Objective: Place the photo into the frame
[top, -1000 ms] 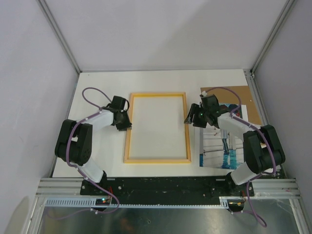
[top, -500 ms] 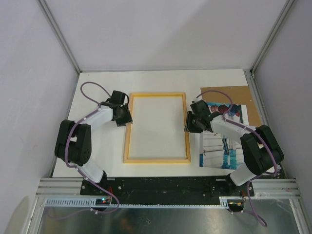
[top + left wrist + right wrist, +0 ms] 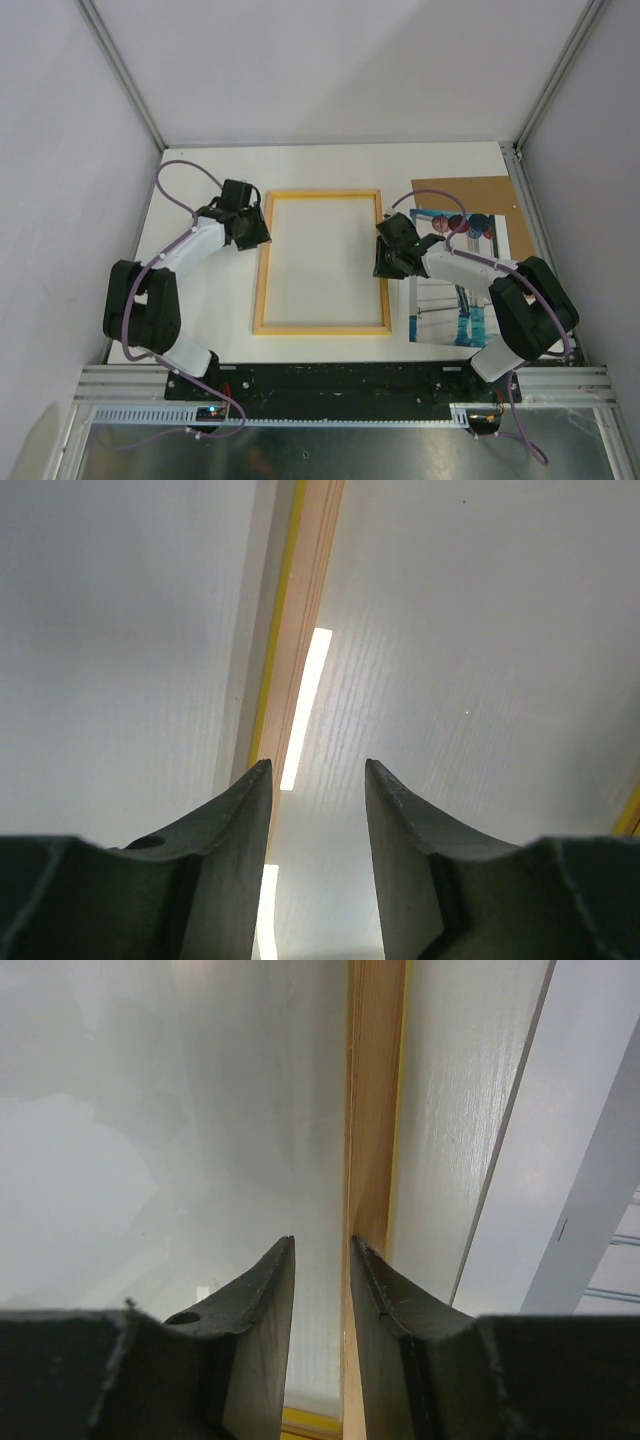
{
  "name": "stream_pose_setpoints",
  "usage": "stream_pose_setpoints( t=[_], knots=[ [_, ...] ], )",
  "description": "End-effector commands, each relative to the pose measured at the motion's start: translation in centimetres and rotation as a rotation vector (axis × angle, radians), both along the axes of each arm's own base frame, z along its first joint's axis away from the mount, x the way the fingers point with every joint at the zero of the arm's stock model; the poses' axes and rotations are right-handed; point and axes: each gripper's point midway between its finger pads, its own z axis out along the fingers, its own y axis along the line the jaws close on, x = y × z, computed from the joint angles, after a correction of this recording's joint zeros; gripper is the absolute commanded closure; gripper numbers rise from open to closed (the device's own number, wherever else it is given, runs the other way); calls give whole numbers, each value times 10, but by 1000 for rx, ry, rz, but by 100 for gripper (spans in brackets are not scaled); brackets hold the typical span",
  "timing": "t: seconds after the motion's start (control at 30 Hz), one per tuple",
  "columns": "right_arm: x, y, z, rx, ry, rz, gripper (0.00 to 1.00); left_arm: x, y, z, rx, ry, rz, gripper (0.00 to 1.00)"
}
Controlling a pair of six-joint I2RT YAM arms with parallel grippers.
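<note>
The frame (image 3: 263, 280) lies flat at mid-table, pale wood back up, with a yellow strip along its outer edge. My left gripper (image 3: 261, 231) is open at the frame's left rail near the far corner. In the left wrist view the rail (image 3: 305, 620) runs under my left finger (image 3: 235, 830), with the gap (image 3: 315, 770) over the inside. My right gripper (image 3: 383, 259) is open with a narrow gap at the right rail. That rail (image 3: 375, 1090) runs behind the right finger, beside the gap (image 3: 322, 1242). The photo (image 3: 462, 305) lies right of the frame, partly under my right arm, and also shows in the right wrist view (image 3: 600, 1160).
A plain brown backing board (image 3: 470, 190) lies at the back right, partly under the photo. White walls and metal posts enclose the table on three sides. The arm bases and a metal rail (image 3: 340, 385) run along the near edge.
My left gripper has slid toward the far end of the frame's left rail. My right gripper has moved left and slightly nearer, onto the right rail. The frame and photo have not moved.
</note>
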Motion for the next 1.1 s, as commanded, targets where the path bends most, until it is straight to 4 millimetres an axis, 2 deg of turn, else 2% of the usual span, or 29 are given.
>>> stream_pose_setpoints(
  t=[0.0, 0.27, 0.5, 0.73, 0.9, 1.07],
  knots=[
    [-4, -9, -3, -42, -5, -53, 67, 6, -5, 29, -21, -79, -38, 53],
    [-10, -23, -4, -85, -13, -85, 66, 4, -8, 31, -35, -82, -54, 53],
    [-16, -26, -10, -91, -2, -88, 66, 2, -8, 29, -36, -77, -57, 53],
    [-19, -23, -18, -91, 12, -83, 67, 2, -7, 28, -33, -75, -58, 53],
    [-17, -18, -17, -69, 5, -83, 73, 3, -7, 27, -31, -73, -56, 53],
    [-16, -2, -17, -22, 3, -67, 78, 3, -6, 26, -29, -71, -55, 53]
  ],
)
